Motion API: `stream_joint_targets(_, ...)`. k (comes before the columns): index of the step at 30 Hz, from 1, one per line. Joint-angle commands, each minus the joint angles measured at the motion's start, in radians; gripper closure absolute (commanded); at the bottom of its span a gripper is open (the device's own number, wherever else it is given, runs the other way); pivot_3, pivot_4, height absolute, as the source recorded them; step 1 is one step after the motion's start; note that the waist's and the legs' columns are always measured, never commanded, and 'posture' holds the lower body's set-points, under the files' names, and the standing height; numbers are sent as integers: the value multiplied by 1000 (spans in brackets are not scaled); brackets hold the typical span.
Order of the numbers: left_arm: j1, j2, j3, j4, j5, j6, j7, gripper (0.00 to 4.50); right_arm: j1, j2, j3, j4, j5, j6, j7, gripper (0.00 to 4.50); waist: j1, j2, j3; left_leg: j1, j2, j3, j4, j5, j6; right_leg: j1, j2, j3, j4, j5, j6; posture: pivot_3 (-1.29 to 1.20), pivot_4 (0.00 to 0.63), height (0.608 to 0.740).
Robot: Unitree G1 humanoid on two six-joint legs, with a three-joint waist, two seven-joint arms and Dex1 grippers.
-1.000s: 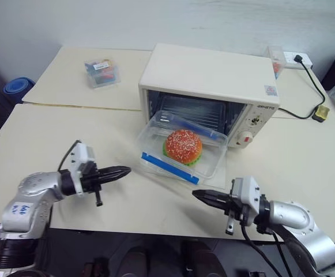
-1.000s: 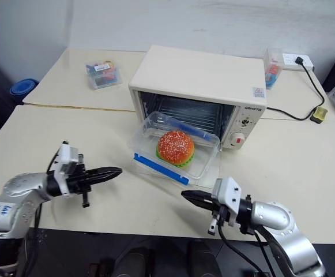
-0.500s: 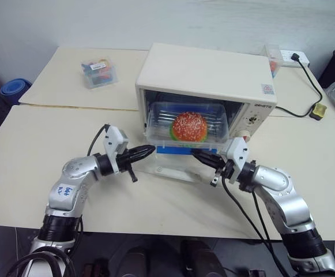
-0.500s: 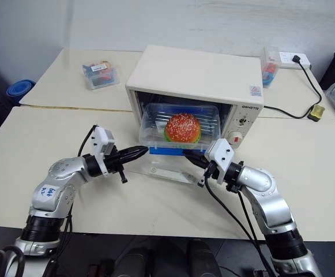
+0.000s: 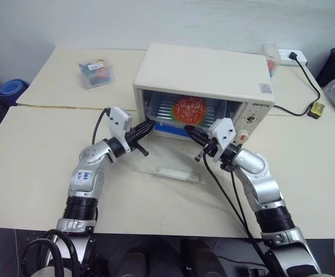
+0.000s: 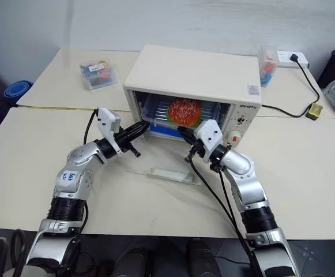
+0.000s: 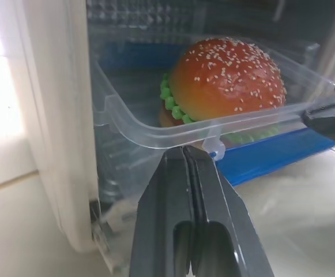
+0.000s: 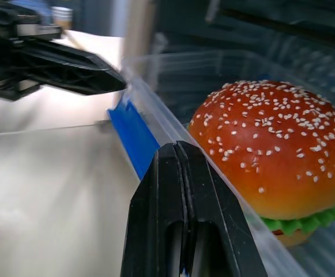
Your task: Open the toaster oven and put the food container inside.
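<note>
Since 1 second ago the food container (image 5: 181,112) has moved from the lowered door into the toaster oven (image 5: 204,78), both closed grippers (left gripper (image 5: 146,127), right gripper (image 5: 192,133)) pushing its near edge; uneven pushing could skew and jam it.

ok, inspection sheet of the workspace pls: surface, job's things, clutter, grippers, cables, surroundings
Surface: cream tables pushed together, a seam between them.
Job's things: oven has its glass door dropped flat on the table; container with the burger sits in the oven mouth, blue clip facing out.
Clutter: small clear box of colourful items at the back left; another small clear box behind the oven's right corner.
Grippers: left gripper shut, tip at the container's near rim; right gripper shut, tip at the same rim.
Cables: black cord from a white power strip to the oven.
Surroundings: white wall behind; blue object on the floor at left.
</note>
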Motion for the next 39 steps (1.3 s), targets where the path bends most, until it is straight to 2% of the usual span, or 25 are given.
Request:
stream_joint_targets(1, -24, -10, 11, 0, 4, -36, 6, 4480, -32, 13, -12, 19, -26, -51, -31, 4500, -4, 0, 0, 0, 0, 0, 0, 0, 0, 0, 0, 0, 1, 0, 0, 0, 150, 740)
stream_joint_targets(8, 3, 18, 37, -42, -18, -7, 4, 4480, -53, -14, -22, 14, 18, -55, 31, 4500, -6, 0, 0, -1, 0, 0, 0, 0, -1, 0, 0, 0, 2, 0, 0, 0, 150, 740)
stream_joint_targets(12, 141, 185, 82, -230, -126, 85, -179, 4480, 30, -99, -68, -184, 150, 46, 132, 4500, -12, 0, 0, -2, 2, 0, -2, 0, -1, -2, 1, 1, 2, 0, 0, 0, 150, 740)
stream_joint_targets(15, 251, 331, 161, -344, -292, 181, -368, 3909, 110, -191, -132, -323, 282, 156, 202, 4500, -7, 0, 0, -8, 3, -1, -2, 0, -1, -7, 1, -1, 1, 0, 0, 0, 150, 740)
stream_joint_targets(19, 343, 490, 217, -348, -280, 116, -533, 2670, 232, -317, -226, -374, 367, 203, 303, 4500, 1, 0, 0, -13, 1, -2, 0, 0, 1, -10, -2, -1, -2, 0, 0, 0, 150, 740)
stream_joint_targets(23, 414, 567, 279, -322, -285, -28, -717, 1410, 353, -427, -299, -258, 316, 115, 411, 4500, 1, 1, 0, -10, -1, -3, -2, -2, 7, -6, -4, -2, -4, 0, -1, 0, 150, 740)
stream_joint_targets(27, 439, 618, 286, -292, -307, 12, -786, 173, 397, -459, -249, -66, 213, -1, 479, 4500, -5, 1, 1, -7, -1, -3, -2, -2, 8, -3, -4, -3, -5, 0, -1, 0, 150, 740)
stream_joint_targets(28, 435, 620, 283, -290, -311, 22, -788, 23, 396, -454, -233, -34, 192, -30, 490, 4500, -7, 2, 1, -6, -1, -3, -3, -2, 8, -2, -4, -2, -6, 0, -1, 0, 150, 740)
stream_joint_targets(33, 370, 592, 282, -294, -343, 81, -731, 23, 389, -395, -178, 14, 186, -61, 520, 4500, -8, 4, 2, -1, 0, -1, -4, -3, 8, 1, -2, -1, -5, 0, -1, 0, 150, 740)
stream_joint_targets(39, 328, 551, 327, -330, -431, 174, -630, 23, 376, -298, -159, -53, 241, -43, 501, 4500, -8, 4, 2, 0, 0, -1, -4, -3, 8, 1, -2, -1, -5, 0, 0, 0, 150, 740)
